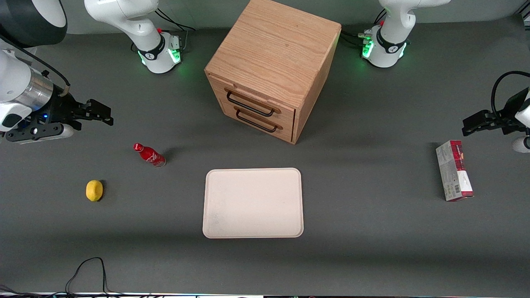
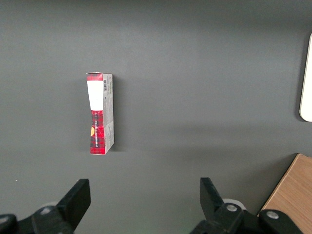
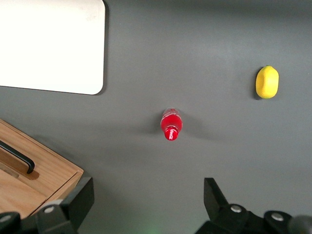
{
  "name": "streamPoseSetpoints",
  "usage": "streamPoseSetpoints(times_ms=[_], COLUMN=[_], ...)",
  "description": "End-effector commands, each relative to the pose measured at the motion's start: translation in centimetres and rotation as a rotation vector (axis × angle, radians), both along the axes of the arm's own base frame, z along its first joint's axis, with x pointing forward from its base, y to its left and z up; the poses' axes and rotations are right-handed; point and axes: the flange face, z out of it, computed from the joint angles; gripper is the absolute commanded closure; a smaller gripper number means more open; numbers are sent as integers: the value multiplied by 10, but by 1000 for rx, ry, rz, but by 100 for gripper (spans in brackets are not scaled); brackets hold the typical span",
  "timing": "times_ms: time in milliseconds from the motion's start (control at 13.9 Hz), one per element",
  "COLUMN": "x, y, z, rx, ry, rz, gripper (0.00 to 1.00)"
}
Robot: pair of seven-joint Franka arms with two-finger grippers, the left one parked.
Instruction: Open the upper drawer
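The wooden cabinet [image 1: 273, 62] stands mid-table, farther from the front camera than the tray. Its upper drawer [image 1: 253, 98] is closed flush, with a thin black wire handle [image 1: 248, 106] above the like lower drawer [image 1: 265, 124]. My right gripper [image 1: 103, 114] hovers open and empty toward the working arm's end of the table, well apart from the cabinet. In the right wrist view the gripper [image 3: 147, 195] stands wide open over bare table, and a cabinet corner [image 3: 34, 178] with one handle end [image 3: 22, 160] shows beside one finger [image 3: 80, 197].
A red bottle [image 1: 150, 155] [image 3: 171, 125] stands on the table near my gripper, and a lemon [image 1: 94, 190] [image 3: 267, 82] lies nearer the camera. A cream tray [image 1: 253, 203] lies in front of the cabinet. A red-and-white box [image 1: 454, 170] lies toward the parked arm's end.
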Motion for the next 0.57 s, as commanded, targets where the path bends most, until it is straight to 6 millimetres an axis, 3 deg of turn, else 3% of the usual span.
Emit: streamPoseSetpoints(times_ms=[0,503], x=[2,5], y=[3,8], z=[5,2], rx=[3,2], ry=[7,11], rz=[12,24], gripper=[0,0])
